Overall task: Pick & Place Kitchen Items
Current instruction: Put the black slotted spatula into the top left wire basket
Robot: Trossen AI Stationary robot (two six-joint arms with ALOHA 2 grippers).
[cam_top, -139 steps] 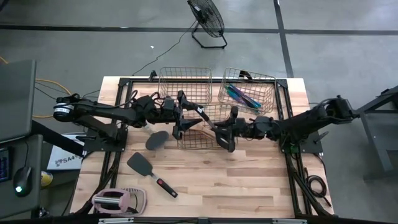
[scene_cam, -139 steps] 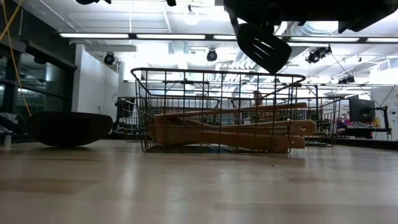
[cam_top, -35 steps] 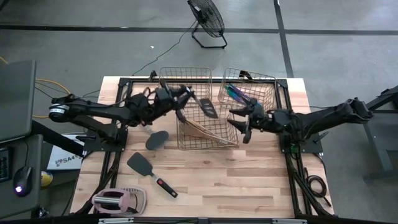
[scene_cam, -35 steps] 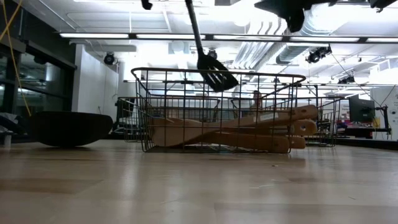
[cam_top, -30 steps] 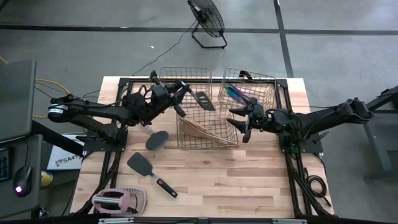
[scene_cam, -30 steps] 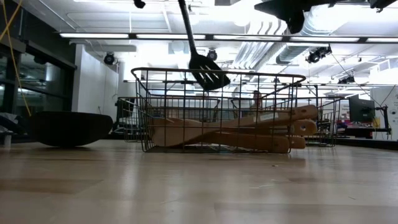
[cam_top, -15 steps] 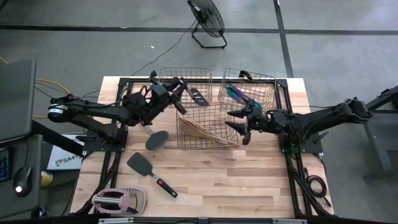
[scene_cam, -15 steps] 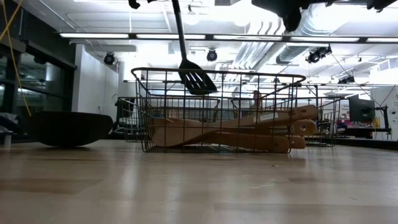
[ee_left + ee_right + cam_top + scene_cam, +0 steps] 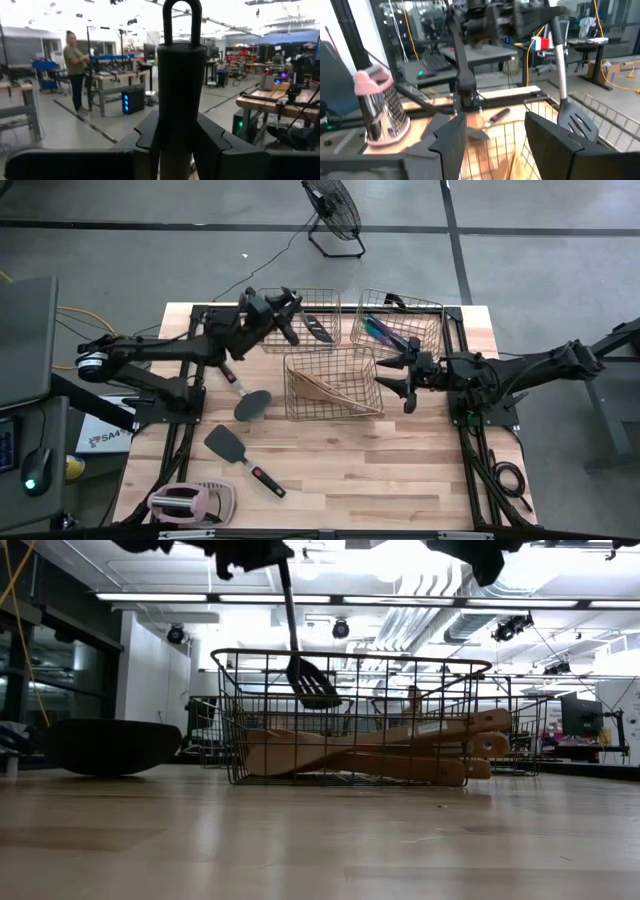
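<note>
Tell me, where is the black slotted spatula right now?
High view: the left gripper holds the black slotted spatula above the far-left copper basket, behind the basket with wooden spoons.

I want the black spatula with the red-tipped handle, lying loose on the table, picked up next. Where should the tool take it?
Grip the black spatula mid-handle, from straight above, fingers across its diagonal shaft. It lies flat with nothing touching it; the blade is too wide.

Open tabletop (image 9: 400, 470) up front; three wire baskets (image 9: 333, 383) crowding the back.

Left gripper (image 9: 284, 311) raised, jaws clamped; right gripper (image 9: 406, 374) jaws apart
</note>
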